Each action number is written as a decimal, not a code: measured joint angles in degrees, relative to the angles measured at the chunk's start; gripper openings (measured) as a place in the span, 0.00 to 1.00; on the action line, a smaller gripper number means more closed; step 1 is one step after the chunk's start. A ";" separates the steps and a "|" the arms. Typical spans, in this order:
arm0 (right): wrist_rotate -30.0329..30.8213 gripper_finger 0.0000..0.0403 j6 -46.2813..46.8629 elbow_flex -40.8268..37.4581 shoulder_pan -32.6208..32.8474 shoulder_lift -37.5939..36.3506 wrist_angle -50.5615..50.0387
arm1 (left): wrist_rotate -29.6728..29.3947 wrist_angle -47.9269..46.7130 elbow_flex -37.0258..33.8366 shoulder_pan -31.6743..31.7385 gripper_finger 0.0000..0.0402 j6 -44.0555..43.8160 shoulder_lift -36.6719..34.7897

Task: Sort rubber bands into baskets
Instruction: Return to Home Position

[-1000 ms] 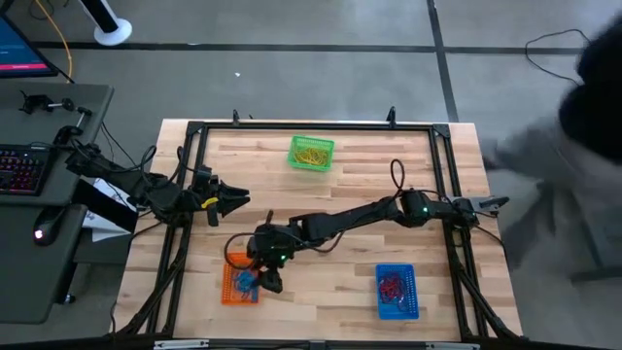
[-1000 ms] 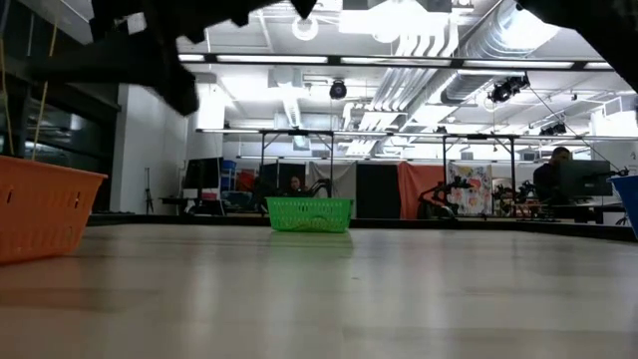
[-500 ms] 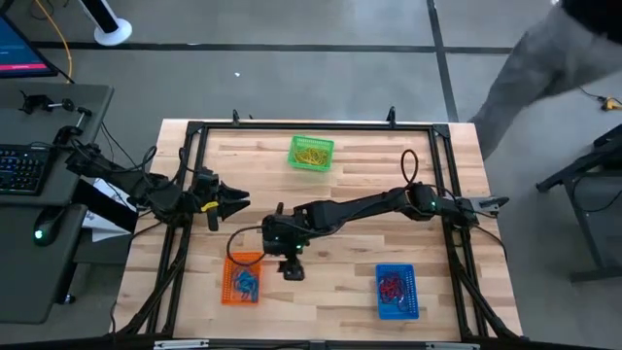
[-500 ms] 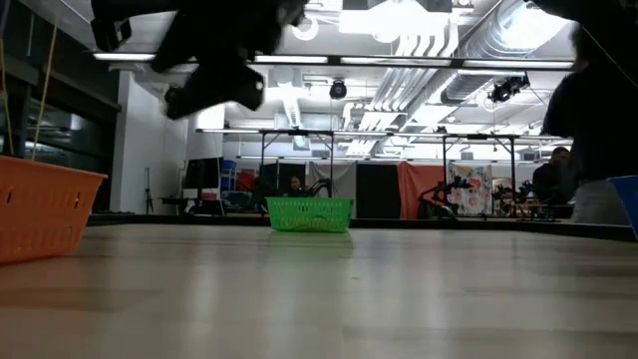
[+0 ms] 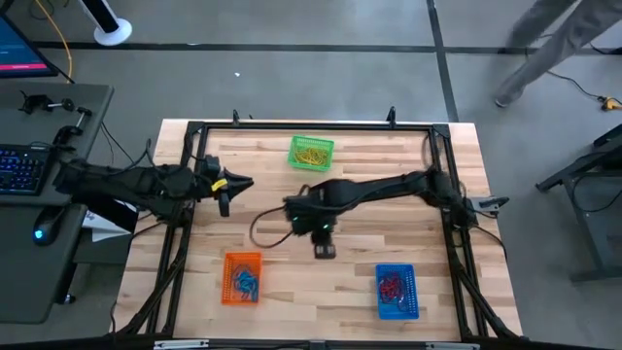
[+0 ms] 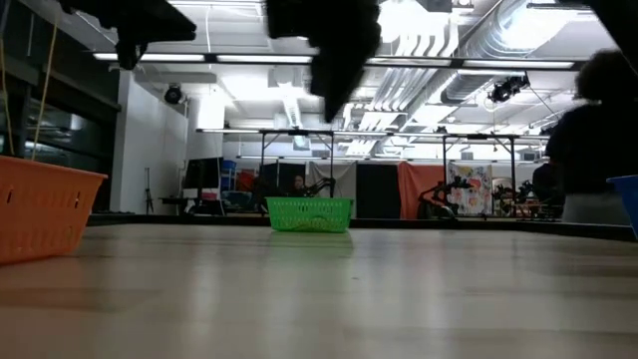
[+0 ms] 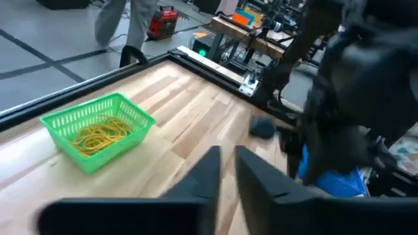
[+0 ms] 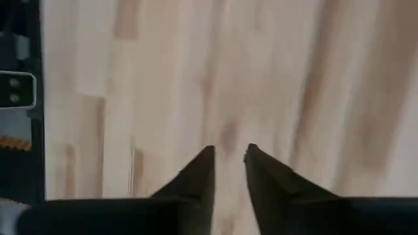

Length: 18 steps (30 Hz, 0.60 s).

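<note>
**Step in hand: return both arms to home.**

1. The right gripper (image 8: pixel 230 149) hangs over bare boards close to the centre of the table (image 5: pixel 360 282), with its arm reaching in from 3 o'clock. Its fingers are narrow, a slim gap shows between them, and they hold nothing.
2. The left gripper (image 7: pixel 227 150) sits at 10 o'clock near the table edge. It is also narrow and holds nothing.
3. Recommended: draw the right arm toward 3 o'clock with the wrist held high. The blue basket (image 5: pixel 397 267) lies at 4 o'clock, close under that path, and a low sweep would probably knock it.
4. Recommended: leave both grippers narrow, since nothing is left in either to release. The looped black cable on the right arm is a likely snag point, so a slow fold is the safer choice.

**Inventory**

| Item | Count | Place |
|---|---|---|
| Baskets | 3 | see below |
| Arms | 2 | 9 and 3 o'clock sides |
| People | 1 in the high view | beyond the table, 2 o'clock |

- The green basket (image 7: pixel 121 149) at 12 o'clock holds the yellow rubber bands (image 5: pixel 312 153).
- The orange basket (image 6: pixel 40 209) at 8 o'clock holds the blue rubber bands (image 5: pixel 243 282).
- The blue basket holds the red rubber bands (image 5: pixel 393 287).

Each colour lies in 1 tangle, too small to count loop by loop. I can make out 0 loose bands on the boards in the high view, so sorting looks complete.
</note>
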 joint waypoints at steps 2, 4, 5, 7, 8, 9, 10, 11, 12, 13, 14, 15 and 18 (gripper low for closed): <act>1.68 0.10 3.76 -7.31 -0.81 -5.51 1.32 | 0.89 0.23 -1.85 1.04 0.03 0.22 -1.90; 3.37 0.03 9.07 -16.07 -1.31 -12.25 4.07 | 1.70 2.17 -4.94 1.31 0.01 0.13 -4.34; 4.91 0.02 12.58 -20.52 -1.31 -15.89 5.94 | 2.16 4.24 -6.75 1.31 0.01 -0.21 -5.75; 7.87 0.03 20.66 -28.98 -0.88 -24.00 9.76 | 3.34 8.24 -11.60 1.29 0.00 -1.58 -9.02; 9.52 0.03 25.12 -32.88 -0.19 -27.88 11.94 | 3.86 10.66 -14.04 1.29 0.00 -2.50 -10.57; 11.12 0.03 29.68 -36.43 0.62 -31.80 13.69 | 4.40 13.58 -16.46 1.29 0.00 -3.40 -11.98; 12.91 0.02 34.08 -39.65 1.62 -35.51 15.77 | 4.80 15.86 -18.61 1.29 0.00 -4.14 -13.54; 14.82 0.01 38.13 -42.47 2.64 -38.92 17.96 | 4.96 17.71 -20.60 1.27 0.00 -4.68 -14.86; 17.00 0.01 41.79 -44.84 3.78 -42.06 20.04 | 5.02 19.62 -22.20 1.20 0.00 -4.91 -15.95; 19.03 0.01 45.21 -46.77 4.93 -44.95 21.56 | 5.09 21.31 -23.43 1.20 0.00 -5.02 -16.95; 21.29 0.01 47.99 -48.41 6.03 -47.65 22.86 | 5.14 22.65 -24.53 1.20 0.00 -5.06 -17.81; 23.43 0.01 50.34 -49.45 7.05 -49.79 23.62 | 5.20 23.50 -25.39 1.20 0.00 -5.23 -18.51; 28.91 0.00 54.83 -51.01 9.53 -54.45 23.81 | 6.37 24.15 -27.05 1.23 0.00 -5.66 -19.67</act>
